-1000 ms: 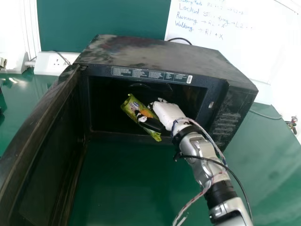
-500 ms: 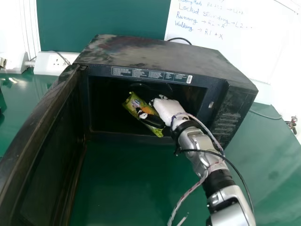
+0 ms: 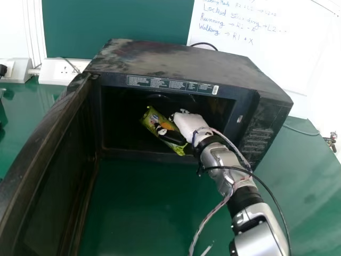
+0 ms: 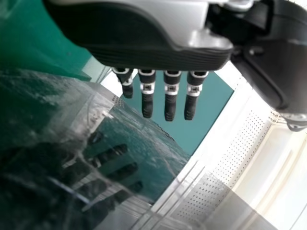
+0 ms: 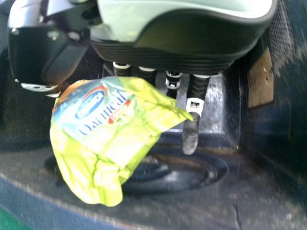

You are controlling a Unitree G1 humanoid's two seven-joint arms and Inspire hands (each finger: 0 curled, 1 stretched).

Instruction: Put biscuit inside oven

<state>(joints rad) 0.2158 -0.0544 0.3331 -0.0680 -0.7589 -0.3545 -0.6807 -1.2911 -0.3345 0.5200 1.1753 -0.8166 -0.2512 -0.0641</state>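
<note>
Glossy, crinkled plastic packet (image 5: 112, 139); matt oven top (image 3: 176, 60)

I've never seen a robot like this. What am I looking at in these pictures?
This is a human-shaped robot. One picture looks forward and down from its head; the other two come from cameras at its wrists, each close to one hand. On the green table stands a black oven with its door open. The right hand holds a green biscuit packet inside the oven. The left hand, in its own wrist picture, has its fingers straight and holds nothing.
</note>
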